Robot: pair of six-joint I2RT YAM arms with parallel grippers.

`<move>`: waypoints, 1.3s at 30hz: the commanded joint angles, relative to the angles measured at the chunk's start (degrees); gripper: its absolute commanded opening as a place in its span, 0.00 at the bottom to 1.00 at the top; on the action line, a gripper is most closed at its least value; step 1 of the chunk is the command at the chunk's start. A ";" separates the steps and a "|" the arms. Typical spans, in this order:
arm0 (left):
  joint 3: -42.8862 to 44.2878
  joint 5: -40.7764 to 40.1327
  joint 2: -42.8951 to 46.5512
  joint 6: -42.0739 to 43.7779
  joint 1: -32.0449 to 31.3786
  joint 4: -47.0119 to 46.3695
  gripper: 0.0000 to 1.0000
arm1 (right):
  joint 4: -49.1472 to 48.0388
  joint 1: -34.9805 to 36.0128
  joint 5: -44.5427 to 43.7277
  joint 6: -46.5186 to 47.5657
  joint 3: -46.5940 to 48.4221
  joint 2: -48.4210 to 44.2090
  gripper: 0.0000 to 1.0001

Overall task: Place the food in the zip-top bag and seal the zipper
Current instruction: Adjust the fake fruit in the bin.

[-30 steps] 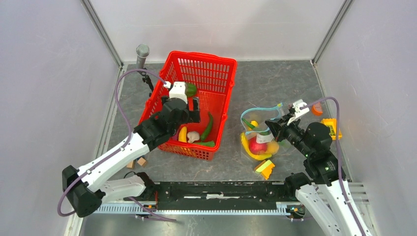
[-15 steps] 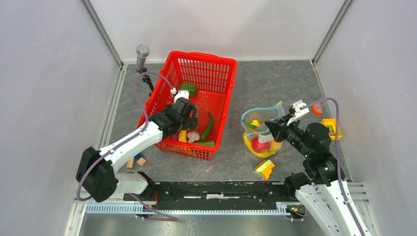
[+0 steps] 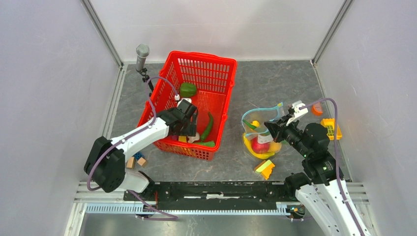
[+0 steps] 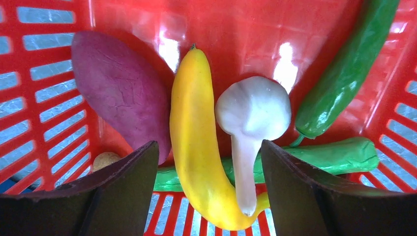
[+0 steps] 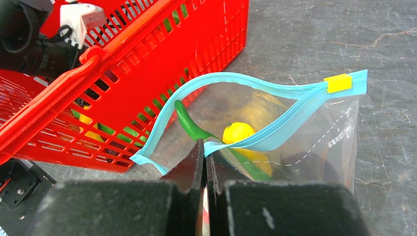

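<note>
Grey marbled table [image 3: 280,83] carries a red basket [image 3: 216,61] on your left side and the bag [image 5: 314,142] to its right, near but apart. Your right claw [image 5: 205,147] is pressed together on the bag's near lip, right at the blue zipper [image 5: 255,81], and the mouth gapes wide toward the basket. Some food already lies inside: a pepper [image 5: 189,123] poking up at the rim and a yellow piece [image 5: 237,132] behind it. Your left claw [image 4: 209,147] hangs low inside the basket with its jaws apart, straddling a banana [image 4: 194,142] and a mushroom [image 4: 253,110] that lie side by side, touching. A purple piece [image 4: 120,93] sits just left of the banana, and green peppers [image 4: 344,73] lie to the right and beneath. The step in hand looks like the next pick from the basket, with filling partly done and sealing not yet begun. Both items sit between the jaws, so you likely must choose: centre on one, or close on the pair and risk the mushroom's round cap squirting out. Then lift clear of the basket wall and carry across to the open mouth.
</note>
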State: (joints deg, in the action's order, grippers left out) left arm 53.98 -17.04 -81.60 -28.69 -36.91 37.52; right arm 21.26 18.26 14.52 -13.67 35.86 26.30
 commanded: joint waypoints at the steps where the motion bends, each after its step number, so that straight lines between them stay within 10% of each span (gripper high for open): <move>1: -0.45 3.26 -3.49 1.17 0.50 0.31 0.82 | -3.09 -0.10 0.46 -0.79 -0.59 -0.33 0.05; 18: 1.81 5.99 1.10 2.76 0.95 -1.53 0.29 | -2.63 -0.03 -0.04 -1.29 -0.88 -0.42 0.05; 26: 0.65 4.64 9.54 4.15 0.94 -4.20 0.35 | -3.48 -0.07 0.22 -2.09 -1.22 -0.09 0.05; 29: -1.01 3.32 10.57 5.11 0.96 -6.37 0.52 | -3.77 -0.07 0.40 -2.53 -1.31 -0.08 0.05; 39: 1.36 4.70 -8.47 2.21 0.96 -11.71 0.48 | -4.84 -0.07 0.67 -4.36 -2.15 -0.32 0.05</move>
State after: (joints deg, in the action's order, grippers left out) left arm 53.80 -12.40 -83.37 -25.36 -36.07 29.61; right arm 18.94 18.26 14.85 -16.73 33.93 26.20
